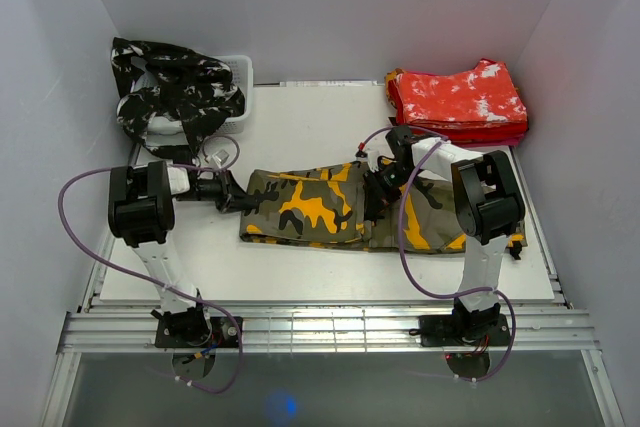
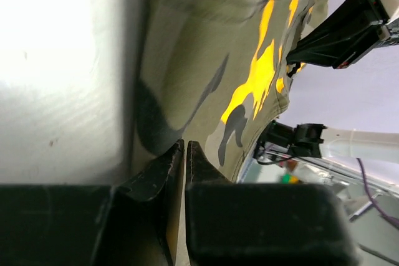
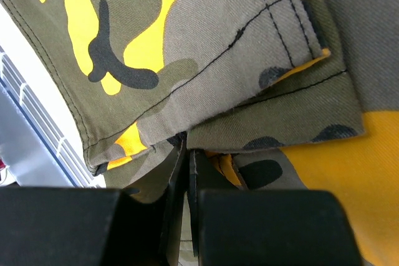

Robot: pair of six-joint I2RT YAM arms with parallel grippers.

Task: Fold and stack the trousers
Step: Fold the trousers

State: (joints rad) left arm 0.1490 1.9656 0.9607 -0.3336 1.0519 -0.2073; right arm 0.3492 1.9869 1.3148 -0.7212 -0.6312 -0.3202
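The olive trousers [image 1: 310, 209] with orange-yellow and black patches lie flat across the middle of the table, partly folded. My left gripper [image 1: 236, 193] is at their left end, and its jaws are shut on the cloth edge [image 2: 184, 146]. My right gripper [image 1: 381, 187] is over their middle, shut on a folded hem edge [image 3: 187, 144]. The olive cloth fills much of the left wrist view [image 2: 206, 60] and the right wrist view [image 3: 206, 35]. The red and white trousers [image 1: 458, 102] lie folded at the back right. The black and white trousers [image 1: 175, 87] are bunched at the back left.
A white bin [image 1: 240, 97] at the back left holds the black and white trousers. White walls close in the left, back and right sides. A metal rail [image 1: 330, 327] runs along the table's near edge, with both arm bases on it.
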